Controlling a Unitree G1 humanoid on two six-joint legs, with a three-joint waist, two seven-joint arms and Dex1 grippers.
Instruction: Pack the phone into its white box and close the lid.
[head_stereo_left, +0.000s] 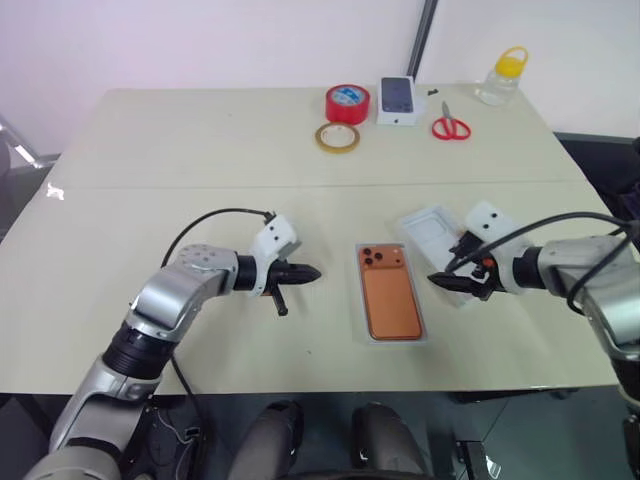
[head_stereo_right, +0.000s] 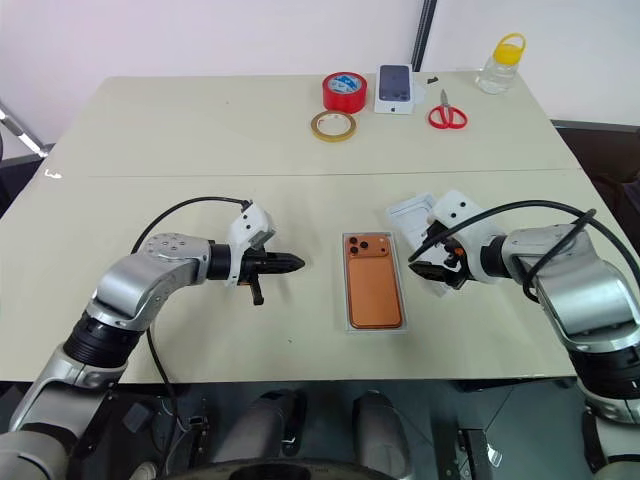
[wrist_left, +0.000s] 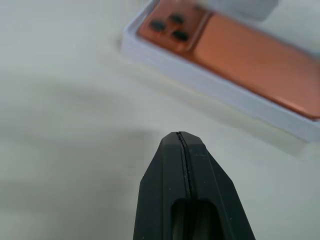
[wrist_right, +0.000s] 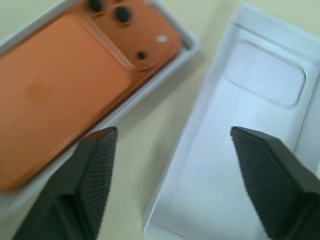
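The copper-orange phone (head_stereo_left: 388, 292) lies back up inside the white box (head_stereo_left: 367, 338) at the table's middle front, its dark lenses at the far end. The lid (head_stereo_left: 430, 228), an all-white tray with a rounded recess shape inside, rests just right of the box. My left gripper (head_stereo_left: 312, 272) hovers left of the box, shut and empty, its tip pointing at the box wall (wrist_left: 215, 85). My right gripper (head_stereo_left: 442, 281) stands open over the lid's near end, beside the box's right wall; in the right wrist view the phone (wrist_right: 65, 90) and the lid (wrist_right: 250, 150) lie below its spread fingers.
At the table's far side stand a red tape roll (head_stereo_left: 347, 102), a tan tape ring (head_stereo_left: 338, 138), a dark-screened phone on a small white box (head_stereo_left: 397, 100), red scissors (head_stereo_left: 451, 127) and a yellow-capped clear bottle (head_stereo_left: 500, 78).
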